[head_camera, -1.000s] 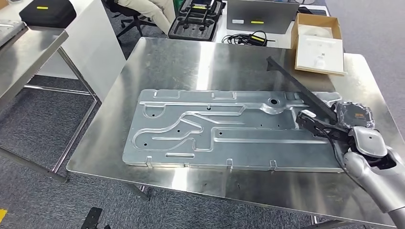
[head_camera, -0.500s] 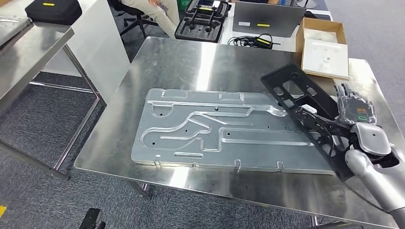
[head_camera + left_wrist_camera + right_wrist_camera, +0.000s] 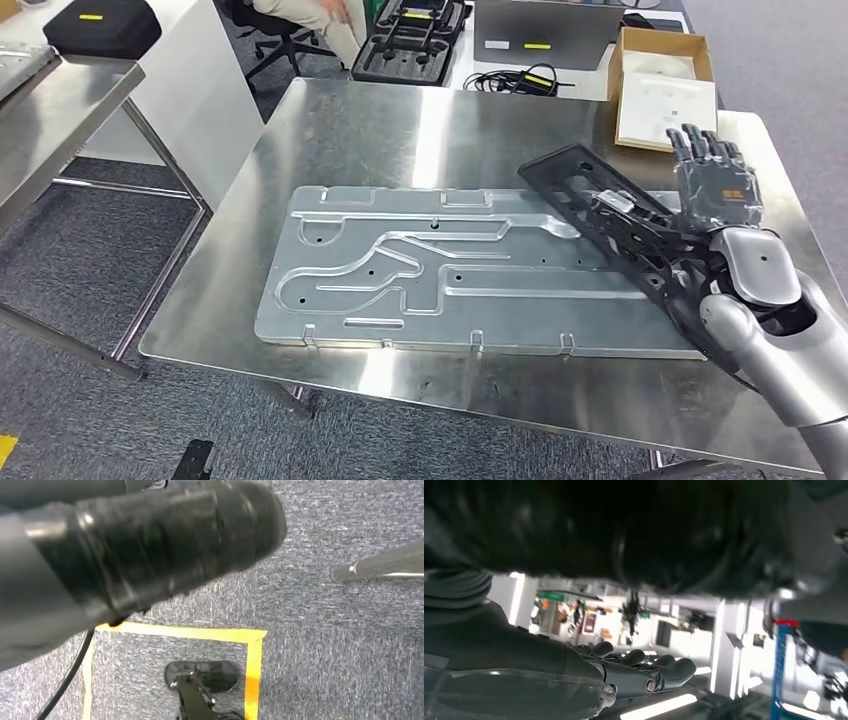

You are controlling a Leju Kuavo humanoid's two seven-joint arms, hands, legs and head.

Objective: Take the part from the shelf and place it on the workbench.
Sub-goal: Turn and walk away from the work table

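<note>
The black plastic part (image 3: pixel 610 225), a long openwork frame, lies slanted over the right end of the large stamped silver plate (image 3: pixel 420 270) on the steel workbench (image 3: pixel 400 130). Its near end runs in beside my right wrist. My right hand (image 3: pixel 715 190) is just to the part's right, back towards the camera. Its fingers (image 3: pixel 644 672) are stretched straight with nothing between them in the right wrist view, where the part (image 3: pixel 649 530) is a dark blur close by. My left hand (image 3: pixel 150 545) hangs over the floor as a dark blurred shape, and its fingers cannot be made out.
An open cardboard box (image 3: pixel 665 90) stands at the workbench's back right, close behind my right hand. Beyond it are a grey case (image 3: pixel 545 35), a coiled cable (image 3: pixel 520 78) and a black moulded tray (image 3: pixel 415 40). A second steel table (image 3: pixel 60 110) is at the left. A person (image 3: pixel 310 20) sits behind.
The part has turned from edge-on to nearly flat and settled lower over the plate's right end. My right hand's fingers have stretched out and shifted further along the part. The camera swayed slightly.
</note>
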